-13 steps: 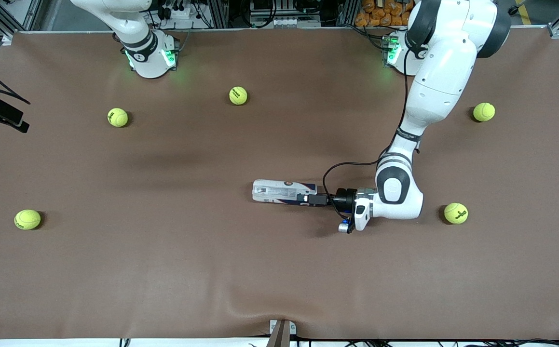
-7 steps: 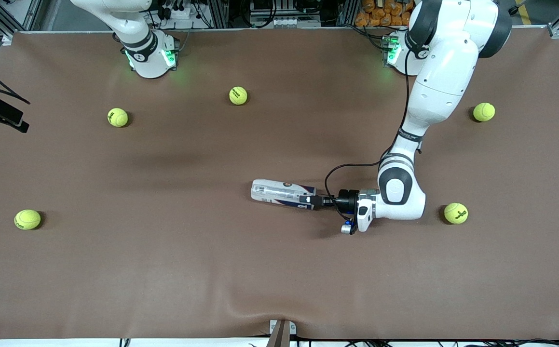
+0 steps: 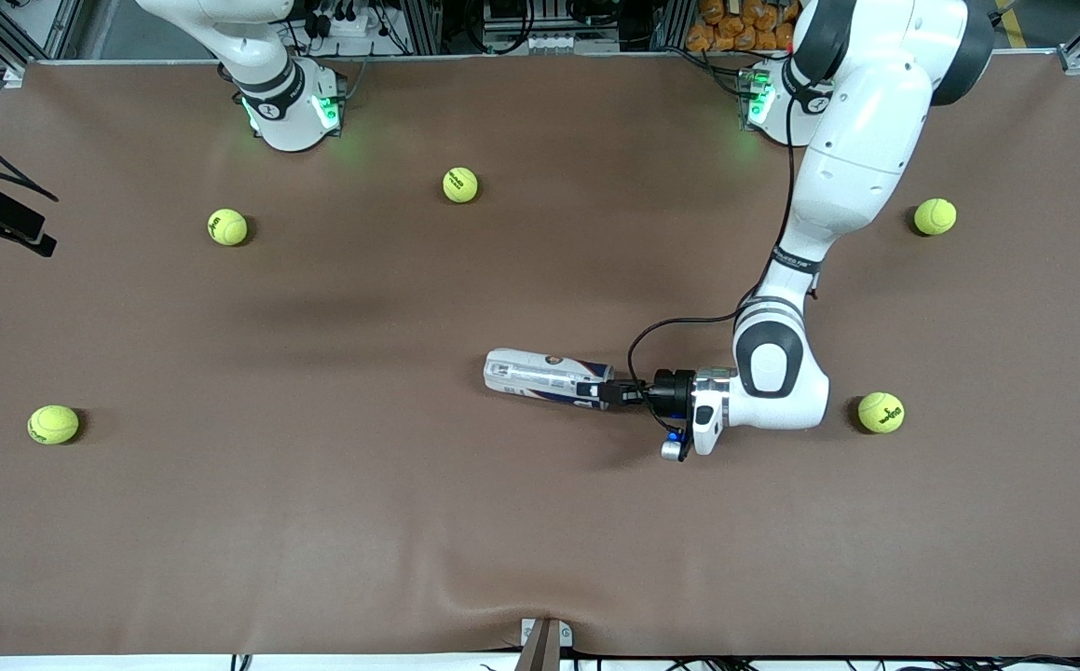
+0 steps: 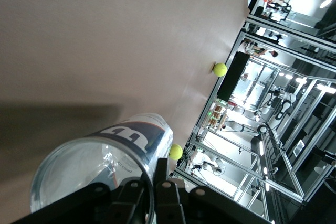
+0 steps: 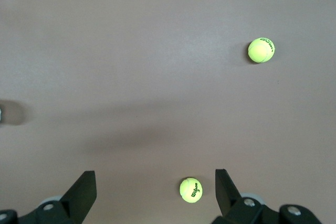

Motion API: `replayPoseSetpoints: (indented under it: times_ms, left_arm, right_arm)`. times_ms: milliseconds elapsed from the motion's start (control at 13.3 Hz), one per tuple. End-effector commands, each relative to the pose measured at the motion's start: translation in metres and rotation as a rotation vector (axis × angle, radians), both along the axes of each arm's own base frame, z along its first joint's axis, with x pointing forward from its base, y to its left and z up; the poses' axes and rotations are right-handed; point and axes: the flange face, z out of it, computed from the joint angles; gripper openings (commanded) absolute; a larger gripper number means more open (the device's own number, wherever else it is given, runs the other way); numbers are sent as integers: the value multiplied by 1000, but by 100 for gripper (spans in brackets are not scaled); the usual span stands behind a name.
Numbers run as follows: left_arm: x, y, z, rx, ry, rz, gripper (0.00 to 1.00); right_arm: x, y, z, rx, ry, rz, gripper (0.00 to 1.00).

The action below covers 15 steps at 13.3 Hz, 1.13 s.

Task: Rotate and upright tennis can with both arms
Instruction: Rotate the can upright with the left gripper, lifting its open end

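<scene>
Five yellow-green tennis balls (image 3: 460, 184) ring the slim clear-plastic tennis can (image 3: 540, 375) with its white and navy label, lying on its side mid-table on the brown cloth (image 3: 316, 522), its rim pinched by the black left gripper (image 3: 607, 391), while the right gripper (image 5: 156, 190), spread wide and empty, waits overhead.

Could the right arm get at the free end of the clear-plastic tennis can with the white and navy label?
Probably yes. The tennis can lies on its side, the left gripper shut on its other end. The right gripper waits open above the table; only bare brown table lies toward the free end.
</scene>
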Motion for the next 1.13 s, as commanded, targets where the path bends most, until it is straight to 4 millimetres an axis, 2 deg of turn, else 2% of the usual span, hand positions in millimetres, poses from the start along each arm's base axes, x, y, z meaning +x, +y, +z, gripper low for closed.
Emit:
replayPoseSetpoints:
  times_ms: [0, 301, 602, 677, 828, 1054]
  left_arm:
    - [5, -4, 51, 85, 29, -26, 0]
    - [4, -14, 111, 290, -27, -122, 0]
    - [-17, -52, 175, 540, -54, -133, 0]
    - [-18, -63, 199, 607, -95, -121, 0]
    - [-18, -71, 218, 734, -118, -91, 0]
    - [-31, -97, 235, 857, -192, -84, 0]
  right_arm:
    - [3, 5, 2, 10, 6, -4, 100]
    - [5, 10, -2, 11, 19, 3, 100]
    - [5, 10, -2, 10, 20, 3, 100]
    - [5, 10, -2, 11, 19, 3, 100]
    - [5, 10, -2, 11, 19, 3, 100]
    - [5, 11, -3, 11, 21, 5, 100]
